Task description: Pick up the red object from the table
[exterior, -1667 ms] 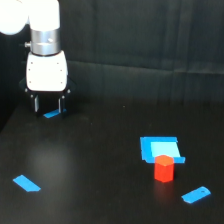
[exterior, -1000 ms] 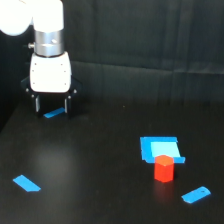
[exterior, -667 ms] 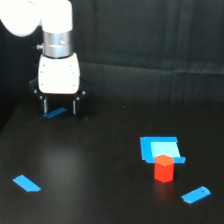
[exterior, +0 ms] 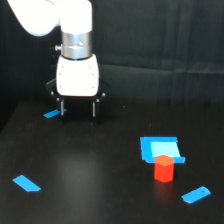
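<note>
End effector [exterior: 78,111] well apart from red object [exterior: 163,168] (upright, long axis vertical).

Arm vertical, gripper [exterior: 77,111] jaws apart

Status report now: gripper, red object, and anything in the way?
Gripper open, empty, hanging far to the exterior view's left of the target. Red object on the table, just in front of the blue square. Path between looks clear.

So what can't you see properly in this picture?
- Red object: hides part of the blue square piece behind it.
- Arm: cut off by the top edge.
- Table: its black blends into the backdrop.
</note>
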